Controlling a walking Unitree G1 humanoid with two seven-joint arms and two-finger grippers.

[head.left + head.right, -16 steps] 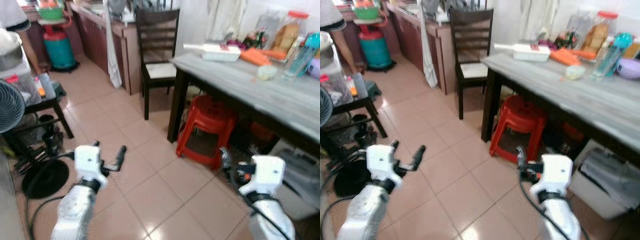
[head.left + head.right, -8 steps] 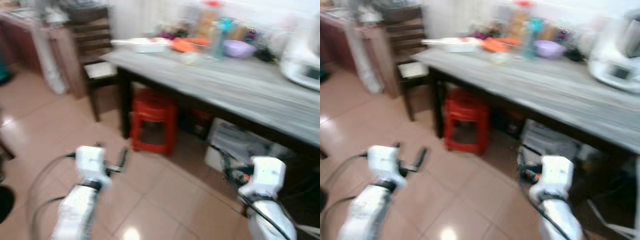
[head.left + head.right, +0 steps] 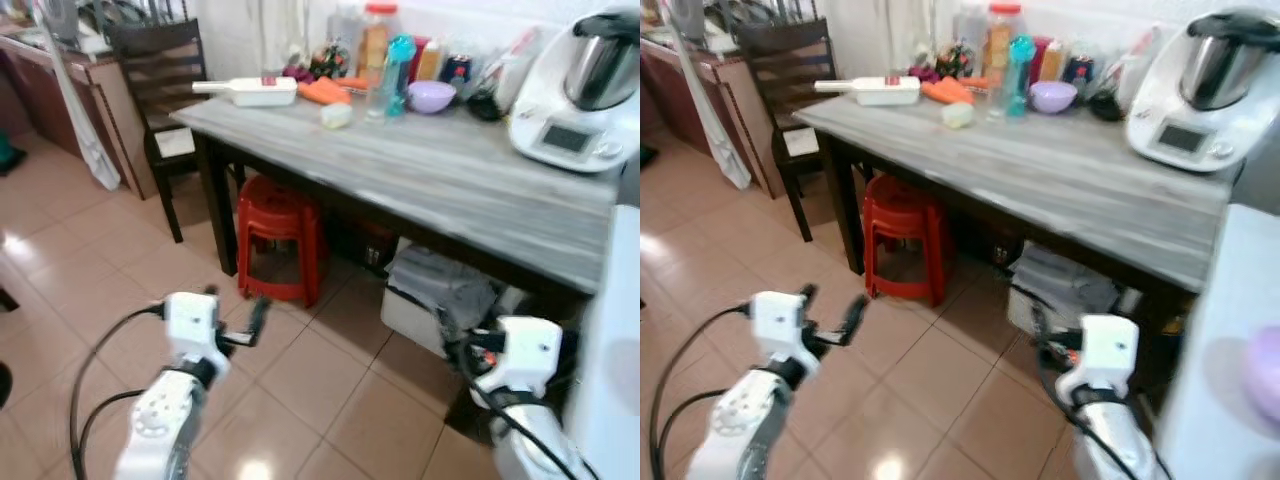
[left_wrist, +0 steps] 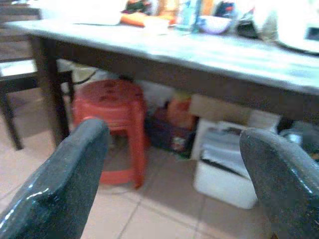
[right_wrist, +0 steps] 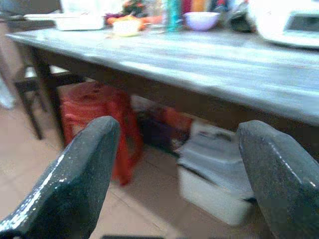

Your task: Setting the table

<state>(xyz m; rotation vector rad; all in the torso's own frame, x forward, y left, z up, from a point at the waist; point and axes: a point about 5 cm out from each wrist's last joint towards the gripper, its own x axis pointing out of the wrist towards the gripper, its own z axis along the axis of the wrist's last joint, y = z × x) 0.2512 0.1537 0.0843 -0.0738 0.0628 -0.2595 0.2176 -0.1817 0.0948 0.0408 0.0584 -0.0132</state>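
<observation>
Ahead of the robot, the long grey table runs from far left to near right. Both the left gripper and right gripper hang low with fingers apart, holding nothing. The camera has turned, so a white kitchen machine now shows.

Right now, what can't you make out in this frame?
- Jars and bottles at the table's far edge: too small to read, both eye views.
- Box under the table: contents shaded.
- White appliance: right side cut off by the frame edge.
</observation>
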